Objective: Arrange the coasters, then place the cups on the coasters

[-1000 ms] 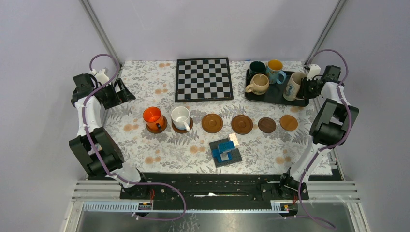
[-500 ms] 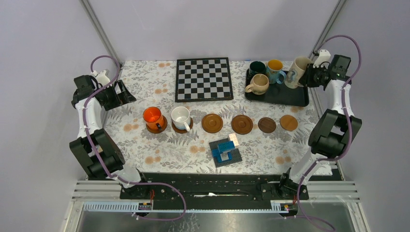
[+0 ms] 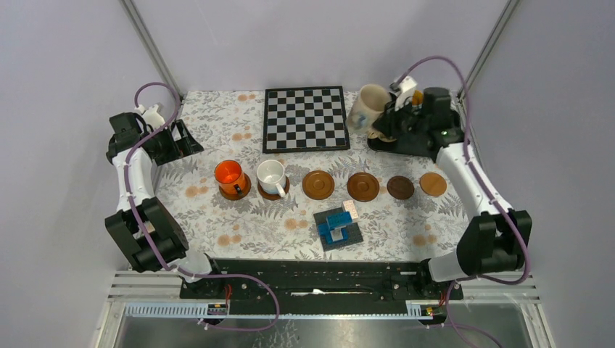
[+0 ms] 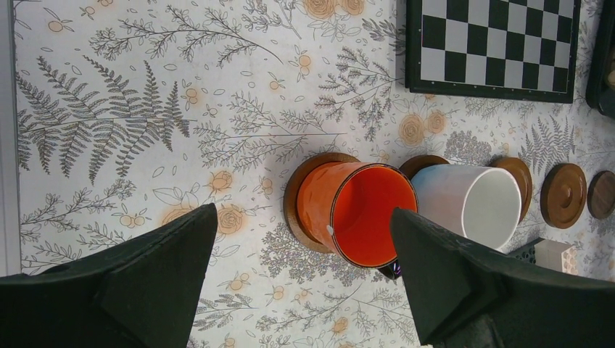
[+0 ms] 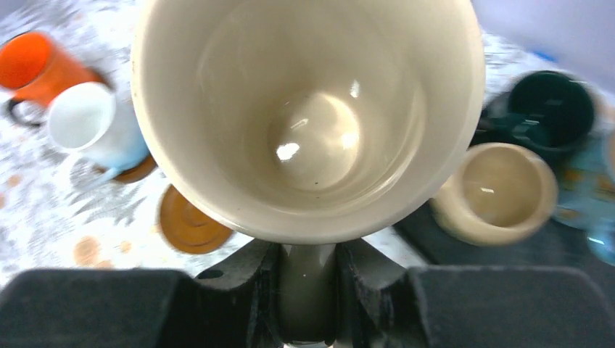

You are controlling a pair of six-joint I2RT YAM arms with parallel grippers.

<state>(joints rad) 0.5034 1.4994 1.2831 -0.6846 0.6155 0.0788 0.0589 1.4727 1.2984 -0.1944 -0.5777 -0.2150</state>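
Your right arm (image 3: 464, 167) has swung the cream cup (image 3: 366, 106) off the tray (image 5: 428, 235) toward 9 o'clock. It hangs tilted at the chessboard's (image 3: 305, 118) 3 o'clock edge, right jaws pinched on its handle (image 5: 308, 290). Glazed, rigid, breakable: keep that handle grip. Only the wrist view shows the pinch. Left jaws gape wide.

No lettering, brand or number is legible anywhere (the chessboard (image 3: 305, 118) shows only plain squares).

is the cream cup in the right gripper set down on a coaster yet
No, the right gripper holds the cream cup by its handle in the air, and four coasters in the row lie bare.
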